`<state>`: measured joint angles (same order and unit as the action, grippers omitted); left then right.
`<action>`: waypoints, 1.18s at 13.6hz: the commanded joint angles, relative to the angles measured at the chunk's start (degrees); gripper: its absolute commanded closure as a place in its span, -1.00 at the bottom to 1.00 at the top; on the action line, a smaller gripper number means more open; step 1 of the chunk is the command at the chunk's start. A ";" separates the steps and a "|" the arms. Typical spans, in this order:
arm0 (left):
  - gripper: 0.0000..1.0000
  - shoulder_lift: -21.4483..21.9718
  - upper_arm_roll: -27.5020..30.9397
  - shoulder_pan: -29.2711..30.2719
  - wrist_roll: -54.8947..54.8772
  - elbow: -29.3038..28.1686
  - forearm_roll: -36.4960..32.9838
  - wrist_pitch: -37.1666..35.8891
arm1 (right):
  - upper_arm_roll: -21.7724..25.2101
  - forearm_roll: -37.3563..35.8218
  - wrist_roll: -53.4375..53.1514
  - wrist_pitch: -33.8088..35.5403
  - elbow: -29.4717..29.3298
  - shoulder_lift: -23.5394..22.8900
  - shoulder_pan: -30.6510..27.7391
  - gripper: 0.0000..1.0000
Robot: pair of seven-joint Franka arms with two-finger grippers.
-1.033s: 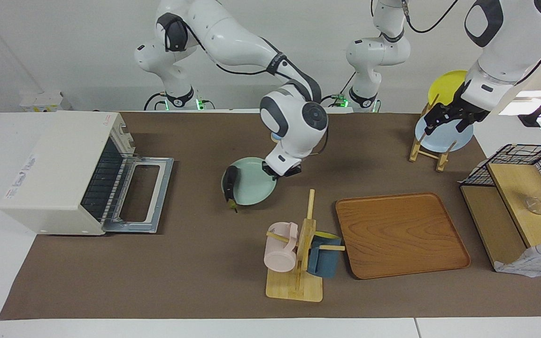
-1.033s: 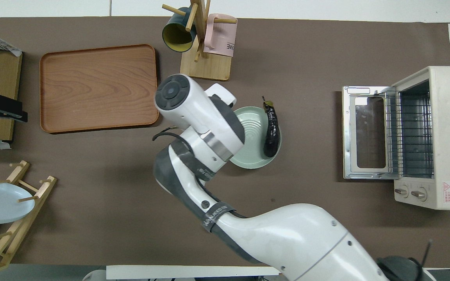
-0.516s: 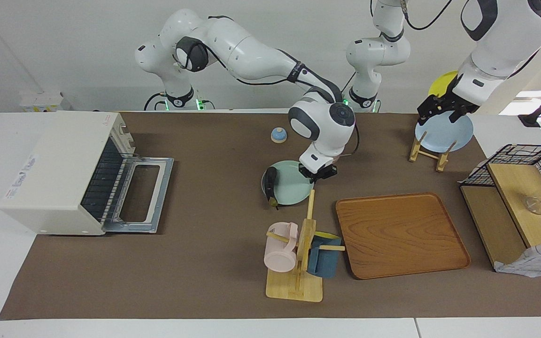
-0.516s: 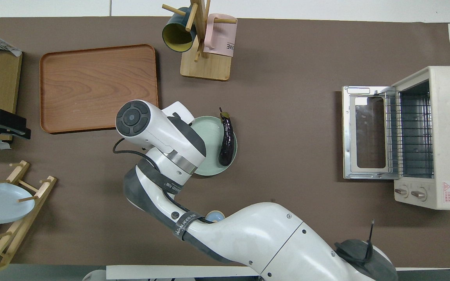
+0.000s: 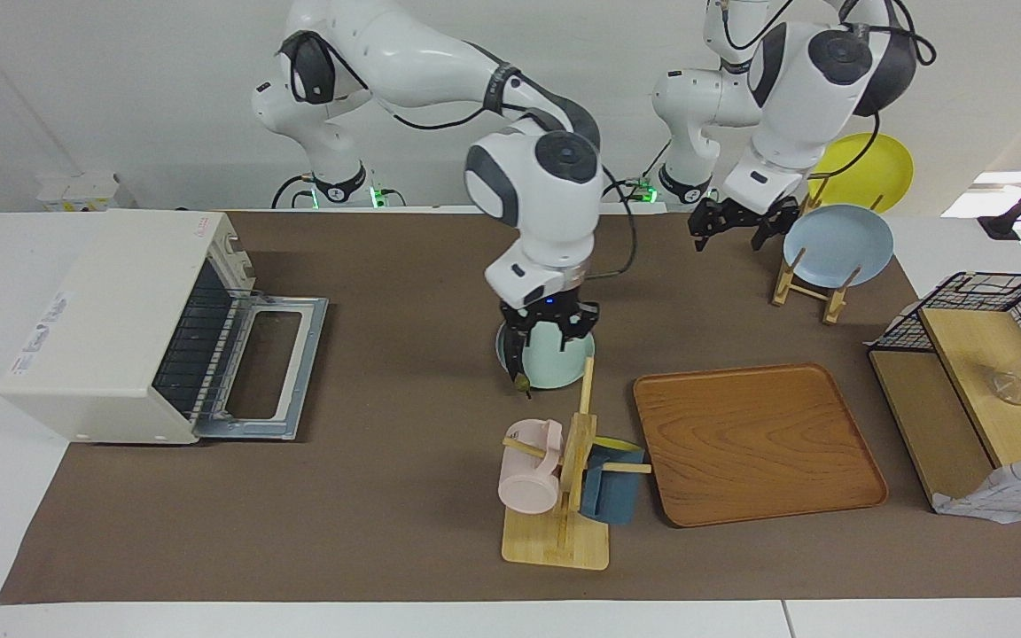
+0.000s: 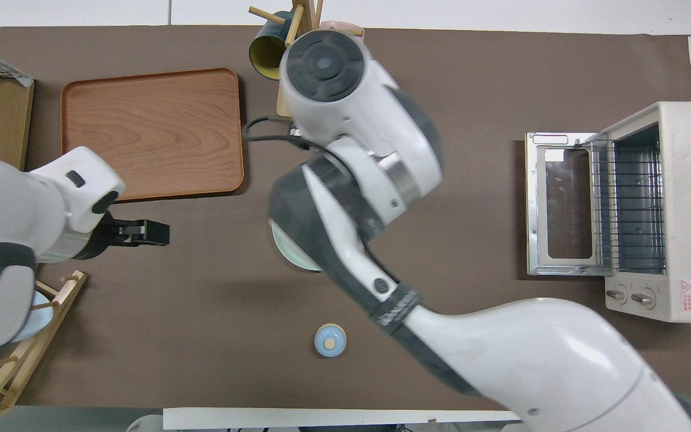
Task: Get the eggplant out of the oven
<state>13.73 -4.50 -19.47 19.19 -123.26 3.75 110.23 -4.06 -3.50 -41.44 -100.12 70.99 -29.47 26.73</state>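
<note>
The eggplant (image 5: 516,357), dark purple with a greenish stem tip, lies on the edge of a mint-green plate (image 5: 559,365) in the middle of the table, outside the oven. The white oven (image 5: 112,319) stands at the right arm's end of the table with its glass door (image 5: 269,368) dropped open; it also shows in the overhead view (image 6: 663,210), its wire rack bare. My right gripper (image 5: 549,338) is open and empty, high over the plate. In the overhead view the right arm hides the eggplant and only a sliver of the plate (image 6: 282,252) shows. My left gripper (image 5: 734,232) is open and empty, over the table beside the plate rack.
A wooden mug tree (image 5: 564,478) with a pink and a blue mug stands just farther from the robots than the plate. A wooden tray (image 5: 759,443) lies beside it. A plate rack (image 5: 816,266) holds a blue plate. A small blue bell (image 6: 330,339) sits near the robots.
The plate with the eggplant slid toward the left arm's end, then stopped. My right gripper left the plate's rim and now hangs over it. My left gripper swung in from the plate rack toward the table's middle.
</note>
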 commanded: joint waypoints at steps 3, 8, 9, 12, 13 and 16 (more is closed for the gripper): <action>-1.00 -17.73 0.72 -18.47 25.43 1.95 0.64 27.00 | -0.86 -0.28 13.12 -5.08 28.90 13.72 -10.53 0.86; -0.99 -30.15 0.72 -23.50 30.12 7.59 0.91 33.82 | -0.86 -5.25 19.89 -15.25 42.71 17.59 -16.79 0.98; -0.84 -31.21 0.72 -23.42 30.20 8.03 1.08 34.26 | -0.95 -7.20 21.48 -18.68 46.05 18.21 -19.58 0.98; 0.27 -31.74 0.72 -23.15 30.20 8.29 4.24 34.44 | -0.86 -7.75 24.74 -25.20 50.91 18.13 -22.16 0.98; 0.56 -31.66 0.72 -23.24 30.29 8.21 5.64 34.26 | -0.86 -7.92 25.01 -26.00 51.26 17.78 -22.77 0.98; 0.93 -31.66 1.07 -22.46 30.38 10.91 6.36 30.08 | -0.86 -11.95 26.24 -25.66 51.35 17.69 -23.21 0.98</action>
<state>-17.96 -4.28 -42.18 49.19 -115.12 8.92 143.92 -4.06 -13.25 -16.57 -125.12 120.71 -13.35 4.60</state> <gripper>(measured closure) 0.617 0.987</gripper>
